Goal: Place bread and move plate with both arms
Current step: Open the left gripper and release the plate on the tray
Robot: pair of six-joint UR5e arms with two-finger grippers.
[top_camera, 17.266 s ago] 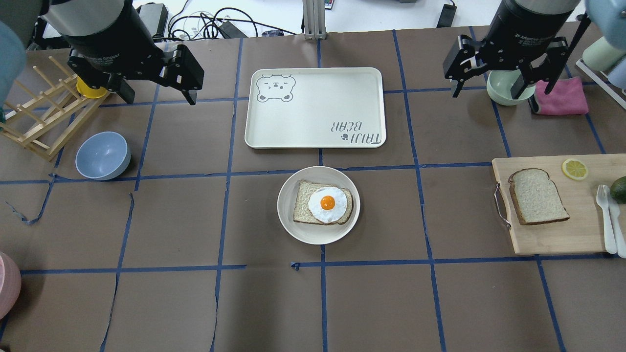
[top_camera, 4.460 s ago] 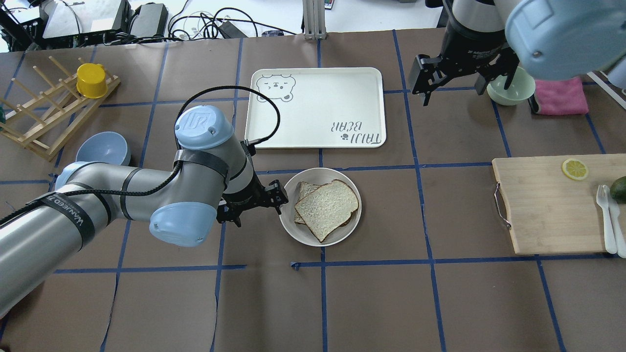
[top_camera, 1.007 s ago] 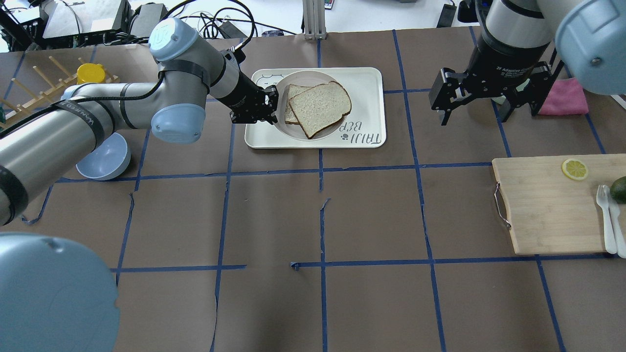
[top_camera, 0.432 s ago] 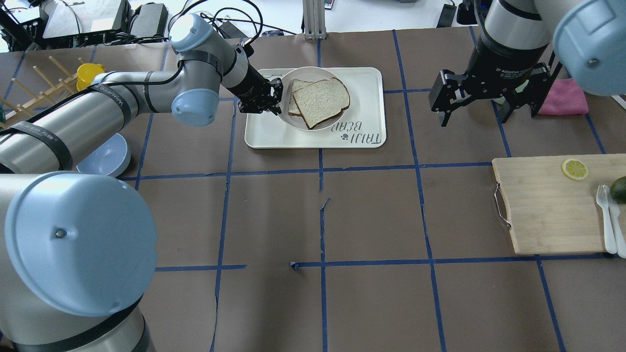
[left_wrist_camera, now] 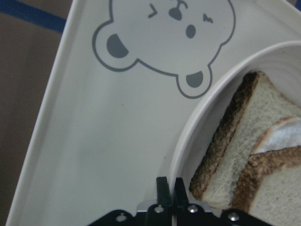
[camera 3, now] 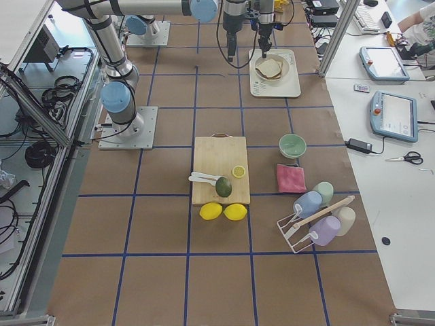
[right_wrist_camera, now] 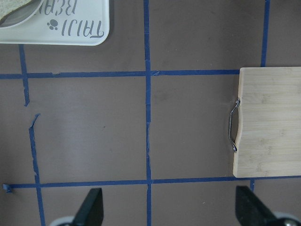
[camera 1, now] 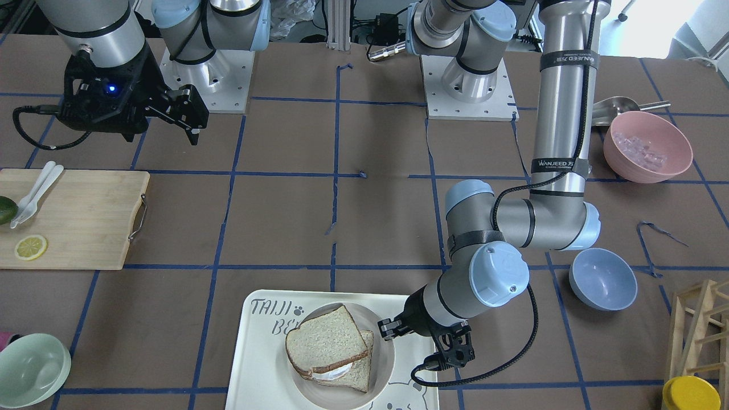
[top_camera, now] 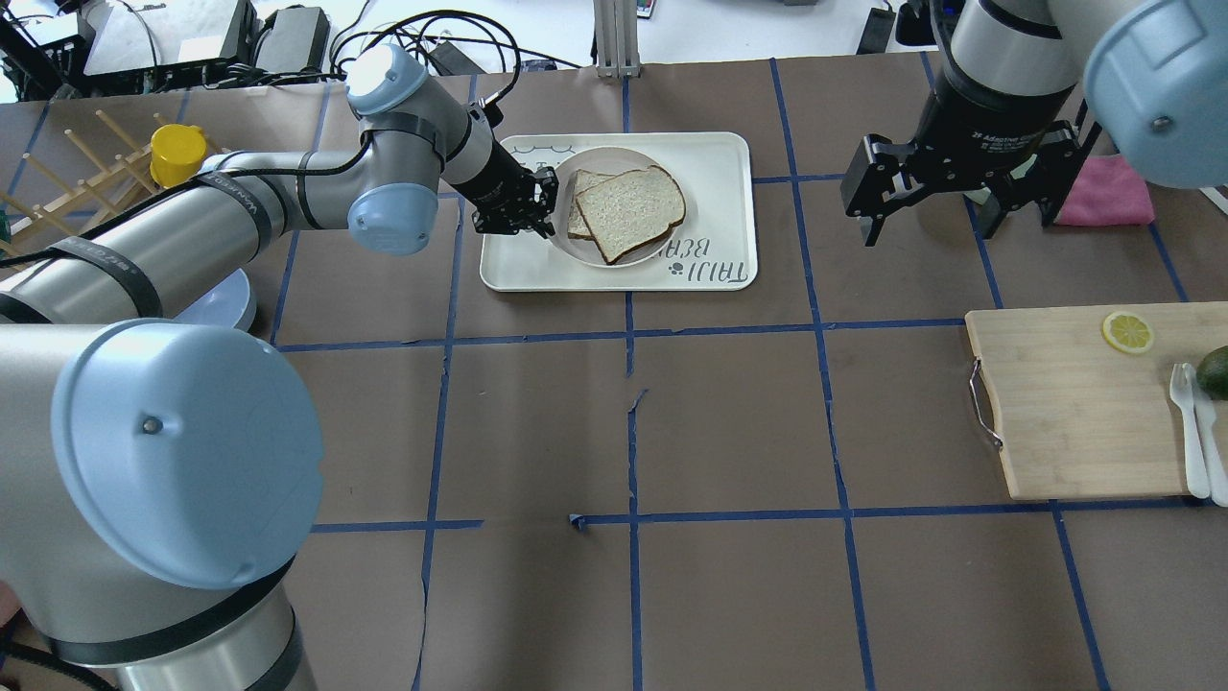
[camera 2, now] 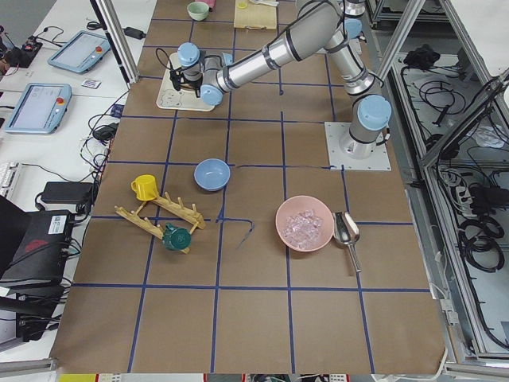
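Observation:
The cream plate (top_camera: 628,261) is over the bear-print tray (top_camera: 715,158); I cannot tell if it rests on it. The bread (top_camera: 630,199) lies on the plate, on top of the egg-topped slice. My left gripper (top_camera: 547,202) is shut on the plate's left rim. The left wrist view shows its fingertips (left_wrist_camera: 163,188) pinched on the rim (left_wrist_camera: 188,141), with the bread (left_wrist_camera: 273,183) beside them. In the front view the plate (camera 1: 387,353) and bread (camera 1: 324,341) are at the bottom. My right gripper (top_camera: 929,216) is open and empty, hovering right of the tray.
A wooden cutting board (top_camera: 1084,403) with a lemon slice, cutlery and an avocado lies at the right. A blue bowl (camera 1: 602,279), a pink bowl (camera 1: 646,145) and a wooden rack with a yellow cup (top_camera: 177,154) are on the left. A green bowl (camera 1: 31,370) and a pink cloth (top_camera: 1103,187) are back right.
The bread has gone from the cutting board onto the egg slice. My left gripper has taken the plate by its rim and moved it from the table to the tray. The right gripper holds still.

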